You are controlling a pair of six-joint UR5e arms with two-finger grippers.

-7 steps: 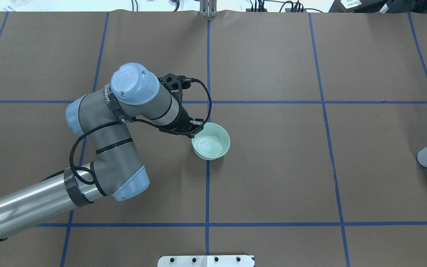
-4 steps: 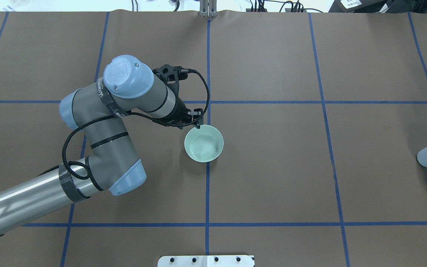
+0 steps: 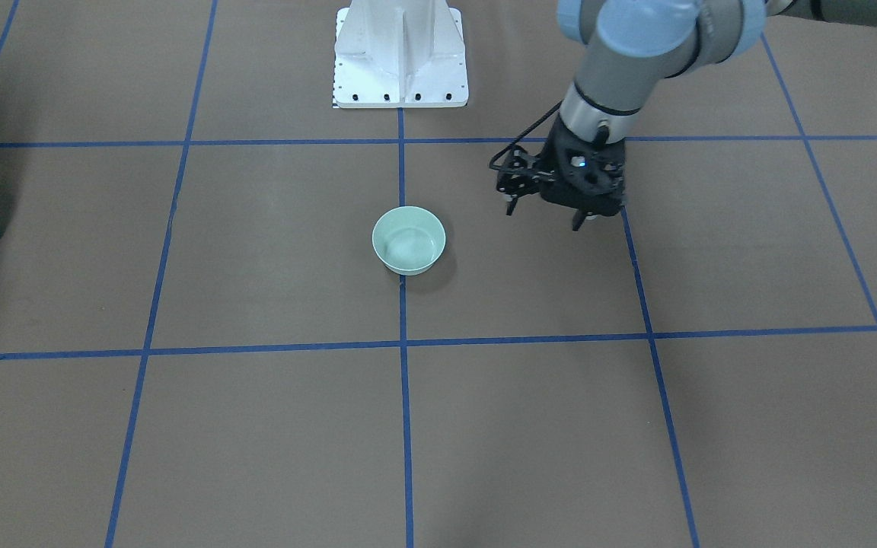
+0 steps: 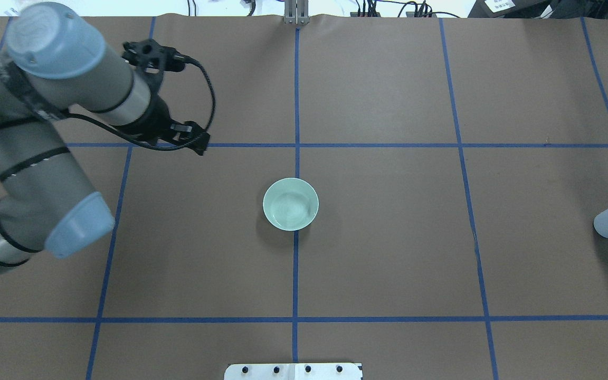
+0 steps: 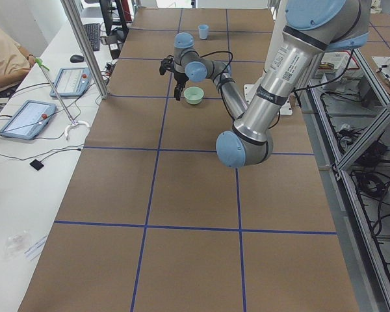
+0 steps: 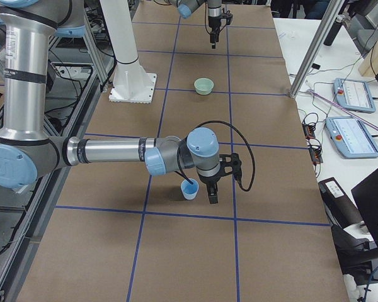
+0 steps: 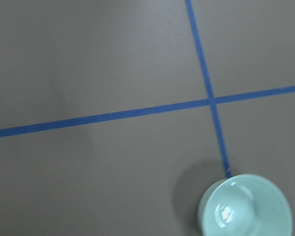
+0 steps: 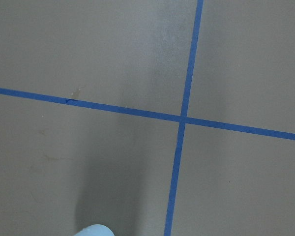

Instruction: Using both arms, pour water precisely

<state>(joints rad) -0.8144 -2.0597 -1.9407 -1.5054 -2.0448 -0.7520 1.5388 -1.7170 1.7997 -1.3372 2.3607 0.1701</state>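
Brown paper covered the table (image 4: pixel 388 237), ruled into large squares by blue tape lines (image 4: pixel 294 274). Water (image 4: pixel 291 207) lay in a pale green bowl (image 4: pixel 265 205). It was a shallow, clear, colourless pool, noted only as faint ripple rings from overhead and white glints in the left wrist view. Bowl stood upright on the centre tape line near mid-table, with nothing touching it.

Left arm (image 4: pixel 35 158) came in from the robot's left, elbow bent, wrist turned so the left gripper (image 3: pixel 543 219) pointed down at the table. Gripper hung above the paper to the robot's left of the bowl, well apart from it, near a tape line. Its jaws stood apart with nothing between them. Left wrist view looked down on a tape crossing, with the bowl in its lower right corner.

Right arm (image 6: pixel 113 151) showed only from the table's right end. It was stretched low and nearly level over the paper, wrist bent down, right gripper (image 6: pixel 212 196) pointing at the table. Could not tell whether those jaws were apart or closed. Light blue cup (image 6: pixel 189 189) stood upright well below that gripper, not touching it. Cup sat far from the bowl, toward the table's right end. White pedestal (image 3: pixel 400 53) stood at the robot's edge, on the centre line.
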